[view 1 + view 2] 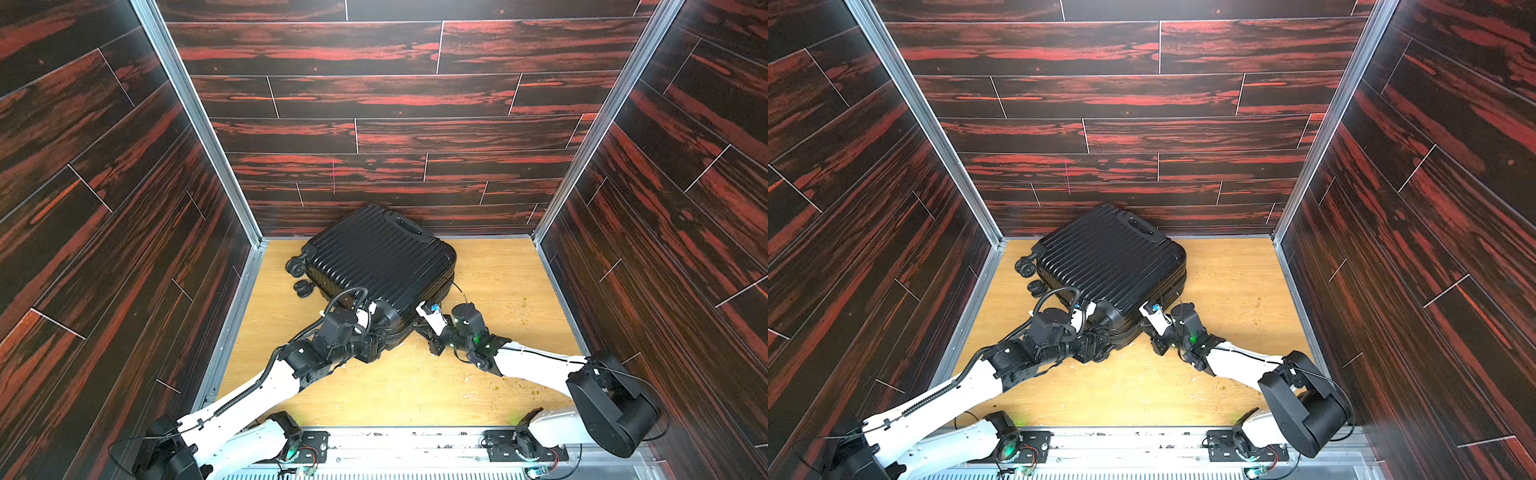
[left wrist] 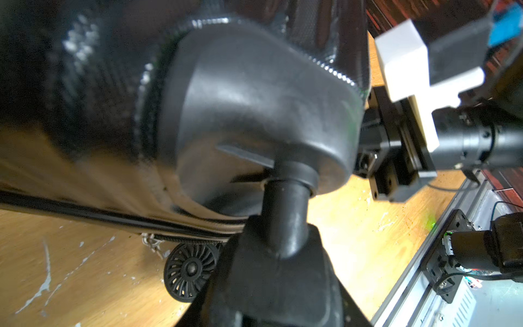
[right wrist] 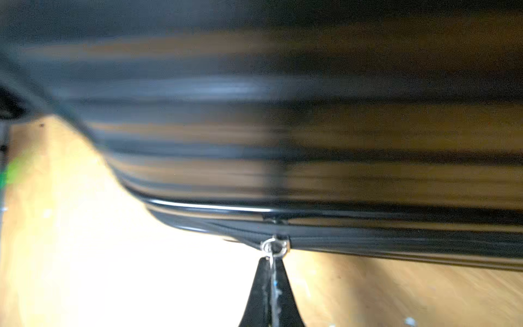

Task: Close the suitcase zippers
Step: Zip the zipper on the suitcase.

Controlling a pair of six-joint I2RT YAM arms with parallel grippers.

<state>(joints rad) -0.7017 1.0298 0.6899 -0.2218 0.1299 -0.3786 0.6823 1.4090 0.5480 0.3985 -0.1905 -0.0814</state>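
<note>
Scuffed light-wood tabletop [image 1: 415, 386]; black suitcase [image 1: 374, 257] lying flat near back wall.

suitcase [image 1: 374, 257]: glossy ribbed plastic | tabletop [image 1: 498, 291]: scuffed wood | zipper pull [image 3: 273, 246]: metal

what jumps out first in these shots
A black ribbed suitcase lies flat at the back of the light wooden tabletop, the left arm and right arm meeting at its near corner. In the right wrist view, the right gripper is pinched shut on a silvery zipper pull at the seam.

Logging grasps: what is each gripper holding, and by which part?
The right gripper, jaws shut, pinches the zipper's silvery pull tab; the left gripper seemingly clamps the suitcase's corner caster.
</note>
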